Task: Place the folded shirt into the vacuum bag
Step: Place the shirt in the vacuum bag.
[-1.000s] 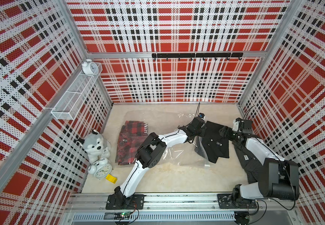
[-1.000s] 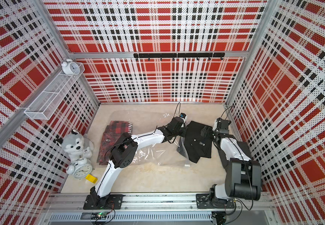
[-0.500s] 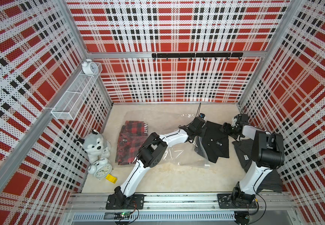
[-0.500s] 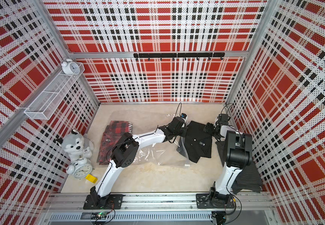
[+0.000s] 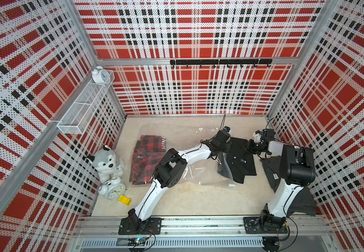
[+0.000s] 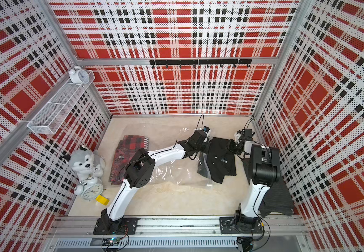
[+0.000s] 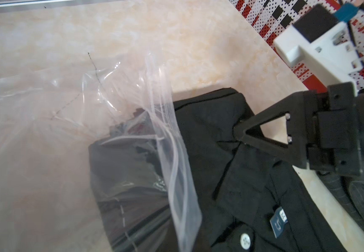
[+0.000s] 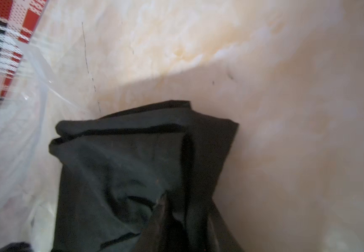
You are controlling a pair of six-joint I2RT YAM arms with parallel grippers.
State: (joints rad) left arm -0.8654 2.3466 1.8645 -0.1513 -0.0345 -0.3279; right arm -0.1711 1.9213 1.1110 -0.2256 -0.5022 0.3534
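Note:
The folded shirt is black and lies on the beige floor at the right end of the vacuum bag, a clear crinkly sheet. In the left wrist view one end of the shirt shows through the bag's zip edge, just inside the mouth. My left gripper is shut on the bag's upper lip, its jaws hidden from its own camera. My right gripper is closing on the shirt's outer edge. The right wrist view shows bunched black cloth.
A red plaid garment lies at the bag's left end. A dark grey garment lies under the right arm. A plush husky, an alarm clock and a yellow block sit by the left wall, below a wire shelf.
The right arm has reared up at the elbow and its gripper is closing on the shirt's edge. The left arm has held still on the bag.

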